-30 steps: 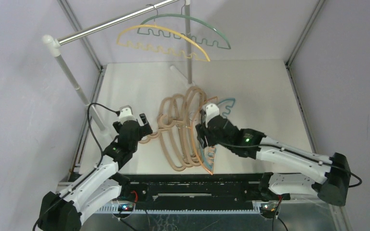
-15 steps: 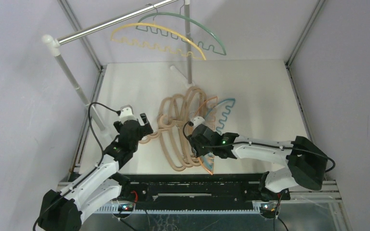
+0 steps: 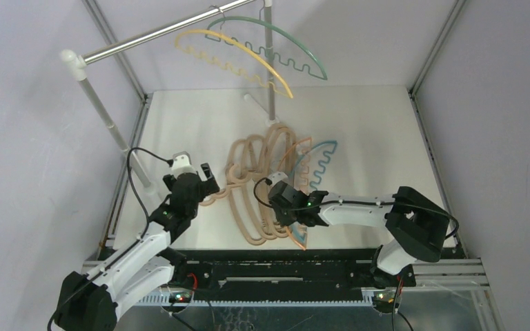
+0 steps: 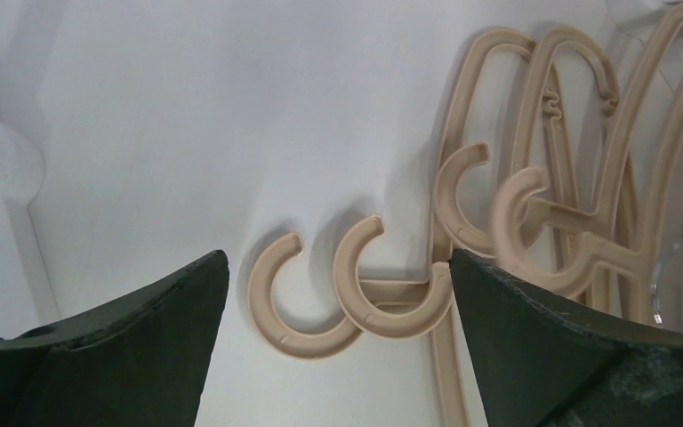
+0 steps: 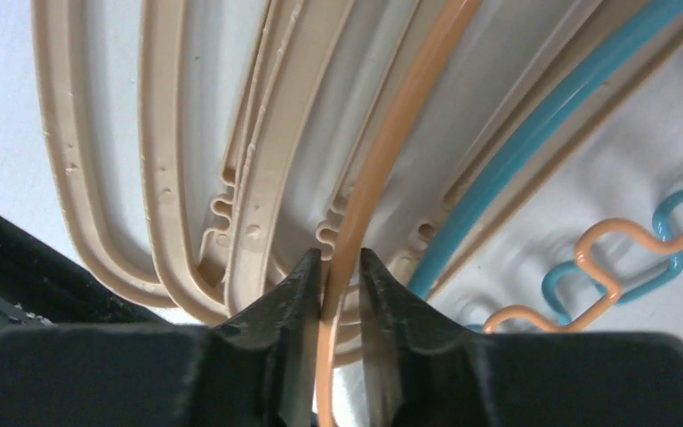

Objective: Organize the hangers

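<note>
Between the right fingers (image 5: 293, 302), clenched nearly together, runs the thin bar of the orange hanger (image 5: 382, 151); the grasp sits near the end of its arc, at the near edge of the pile. Beside that bar lie the blue hanger (image 5: 542, 133) and the thick beige hangers (image 5: 169, 160), overlapped flat on the white tabletop (image 3: 373, 138). Wavy orange and blue notched bars cross at the right of the wrist view.

The left fingers (image 4: 142, 338) are spread wide and hold nothing. Two rounded beige hooks lie between them in the wrist view, with two more just beyond; whether the tips touch the tabletop cannot be told.

Farther out, the green hanger (image 3: 286, 31) and the yellow hanger (image 3: 262, 64) hang from the silver rail (image 3: 152, 33), which a white pole (image 3: 103, 110) carries at the left. Pale lilac walls and metal corner struts enclose the tabletop. Bare surface lies to the right of the pile and behind it. The pole's foot stands close to the left fingers.

The right arm covers the middle of the pile in the overhead view. The orange bar passes out of sight below the right fingers, and both wrist views cut the hangers off at their frame edges.
</note>
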### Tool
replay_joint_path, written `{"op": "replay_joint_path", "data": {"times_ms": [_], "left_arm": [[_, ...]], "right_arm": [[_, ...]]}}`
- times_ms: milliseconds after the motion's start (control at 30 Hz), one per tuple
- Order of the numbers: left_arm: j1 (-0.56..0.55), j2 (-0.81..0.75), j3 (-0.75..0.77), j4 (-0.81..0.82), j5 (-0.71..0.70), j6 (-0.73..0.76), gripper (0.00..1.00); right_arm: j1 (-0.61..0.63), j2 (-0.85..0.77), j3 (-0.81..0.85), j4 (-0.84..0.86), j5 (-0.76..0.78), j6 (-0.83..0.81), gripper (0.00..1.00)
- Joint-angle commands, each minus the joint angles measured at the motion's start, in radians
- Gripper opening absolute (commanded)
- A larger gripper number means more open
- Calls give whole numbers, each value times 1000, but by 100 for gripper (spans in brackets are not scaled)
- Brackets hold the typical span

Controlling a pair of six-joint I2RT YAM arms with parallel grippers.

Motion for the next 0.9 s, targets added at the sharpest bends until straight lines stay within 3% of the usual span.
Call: {"op": "replay_joint_path", "data": {"times_ms": [0,33,100,433,600,733,867], "left_arm": [[-4,-12,-16,35,-8,-18,99],[-5,-12,-17,35,-9,-18,100],[-4,-15,-18,33,-11,-18,100],[-4,-8,-11,31,-21,-14,100],[-4,2,-11,39,-17,-17,99],[-4,2,-4,36,-12,-16,99],[-4,-15,3,28,-19,-10,99]], "right_arm": [[-7,14,29,18,12,17,21],[-7,11,30,9,16,21,10],[-6,-10,33,-18,25,33,1],[35,-233,257,-306,13,-32,0],[-3,-306,363,-322,-235,-37,0],[-81,-317,390,-222,-533,43,0],[-134,-309,401,-137,-693,100,0]]}}
